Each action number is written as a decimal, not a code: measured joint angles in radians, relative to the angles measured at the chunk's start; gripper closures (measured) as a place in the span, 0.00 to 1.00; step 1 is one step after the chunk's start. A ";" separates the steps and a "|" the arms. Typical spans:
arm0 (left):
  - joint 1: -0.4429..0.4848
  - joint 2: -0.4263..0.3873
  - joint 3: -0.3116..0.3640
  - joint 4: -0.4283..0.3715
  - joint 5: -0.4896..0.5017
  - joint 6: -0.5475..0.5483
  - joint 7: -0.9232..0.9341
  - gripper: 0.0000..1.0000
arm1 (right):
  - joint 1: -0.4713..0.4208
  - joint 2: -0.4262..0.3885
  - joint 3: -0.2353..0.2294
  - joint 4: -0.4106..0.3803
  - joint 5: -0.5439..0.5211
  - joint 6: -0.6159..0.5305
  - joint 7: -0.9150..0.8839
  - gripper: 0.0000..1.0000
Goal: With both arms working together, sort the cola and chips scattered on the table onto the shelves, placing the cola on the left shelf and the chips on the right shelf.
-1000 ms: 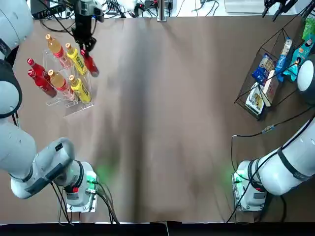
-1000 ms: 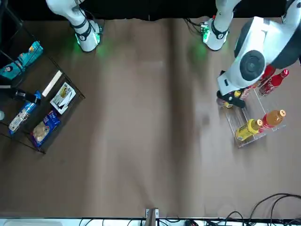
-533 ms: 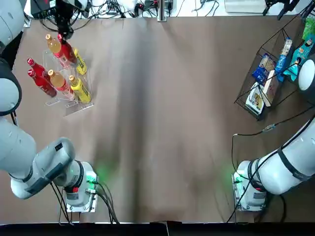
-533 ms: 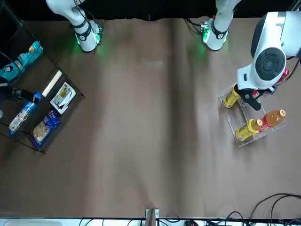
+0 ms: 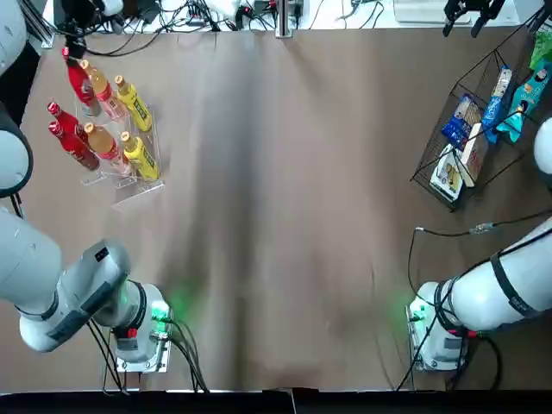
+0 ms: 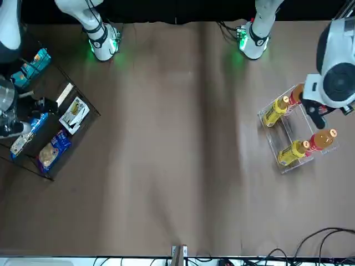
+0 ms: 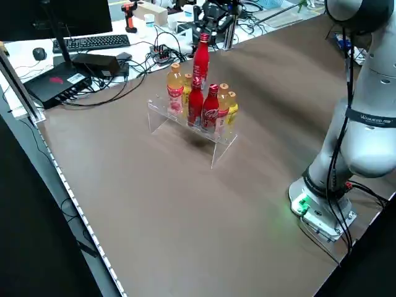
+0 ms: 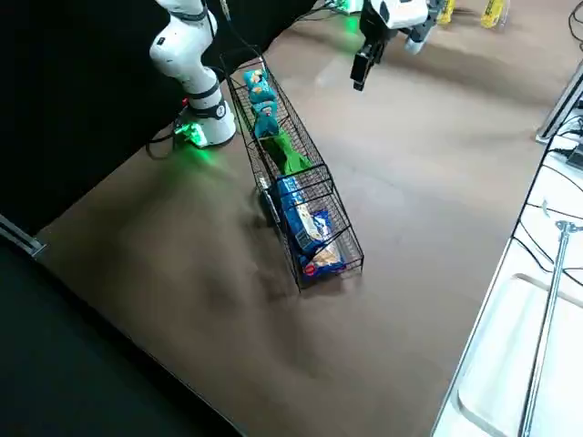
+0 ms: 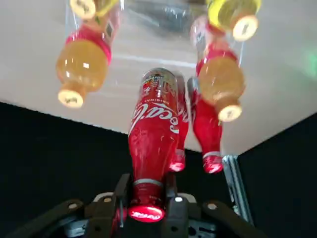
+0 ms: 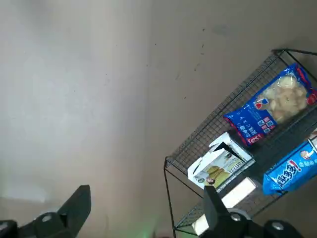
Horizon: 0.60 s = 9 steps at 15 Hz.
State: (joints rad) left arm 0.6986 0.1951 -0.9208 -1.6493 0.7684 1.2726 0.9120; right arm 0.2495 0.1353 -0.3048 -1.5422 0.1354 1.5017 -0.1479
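Observation:
My left gripper is shut on the cap of a red cola bottle and holds it upright over the far left corner of the clear left shelf. In the left wrist view the cola bottle hangs from the gripper above the rack. Two more cola bottles stand on the rack's left side. My right gripper hovers open above the table, left of the black wire right shelf. Green chips and teal chips lie in that shelf.
Orange-drink and yellow-labelled bottles fill the rest of the clear rack. Blue and white packs lie in the wire basket's lower end. Cables, a keyboard and boxes crowd the far edge. Both arm bases stand at the near edge.
My left gripper carried the cola bottle from the rack's right side across to its far left corner. My right gripper shifted a little left.

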 joint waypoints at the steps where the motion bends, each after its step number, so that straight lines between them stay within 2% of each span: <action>1: 0.013 0.000 0.000 0.000 0.021 0.000 0.034 0.68 | -0.010 -0.028 0.022 -0.025 -0.012 0.010 0.000 0.00; 2: 0.023 0.000 0.002 0.000 0.037 0.000 0.058 0.68 | -0.031 -0.059 0.060 -0.058 -0.026 0.029 0.000 0.00; 5: 0.050 0.001 0.003 0.000 0.050 0.005 0.100 0.68 | -0.147 -0.146 0.220 -0.164 -0.048 0.075 0.003 0.00; 7: 0.075 0.005 0.004 0.000 0.056 0.038 0.119 0.68 | -0.176 -0.173 0.255 -0.199 -0.066 0.079 0.003 0.00; 9: 0.084 0.021 0.004 0.000 0.077 0.070 0.124 0.68 | -0.186 -0.179 0.259 -0.211 -0.073 0.081 0.016 0.00</action>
State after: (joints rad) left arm 0.7829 0.2162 -0.9164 -1.6496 0.8456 1.3422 1.0358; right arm 0.0639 -0.0440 -0.0462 -1.7530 0.0625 1.5831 -0.1320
